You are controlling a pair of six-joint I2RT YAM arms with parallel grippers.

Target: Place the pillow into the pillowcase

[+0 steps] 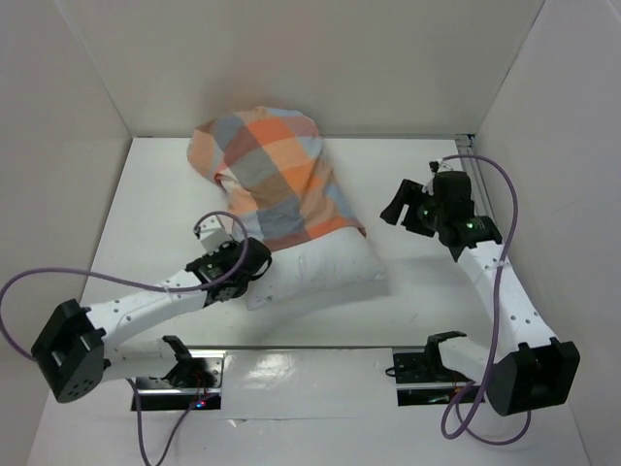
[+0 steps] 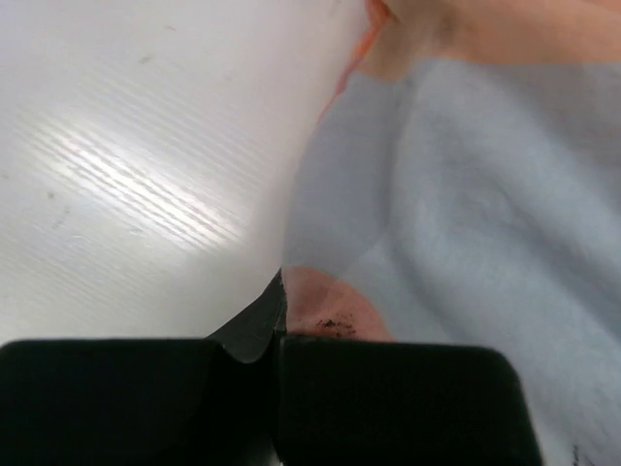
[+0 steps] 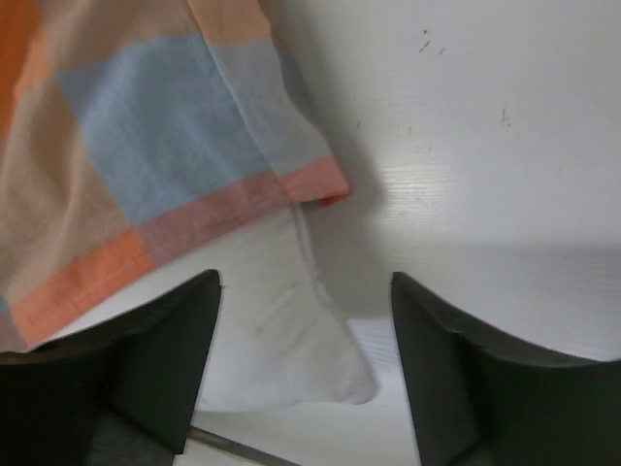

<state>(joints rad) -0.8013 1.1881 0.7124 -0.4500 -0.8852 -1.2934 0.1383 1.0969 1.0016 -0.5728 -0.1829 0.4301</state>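
The pillow [image 1: 325, 274] is lying on the table [image 1: 146, 218] with its far end inside the pillowcase [image 1: 277, 170], whose left hem the left gripper [image 1: 252, 264] is pinching, fingers pressed together, while the right gripper [image 1: 400, 210] is hovering spread near the pillow's right corner.

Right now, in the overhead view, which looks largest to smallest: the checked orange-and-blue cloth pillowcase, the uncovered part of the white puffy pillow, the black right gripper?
1. checked pillowcase
2. white pillow, uncovered part
3. right gripper, clearly smallest
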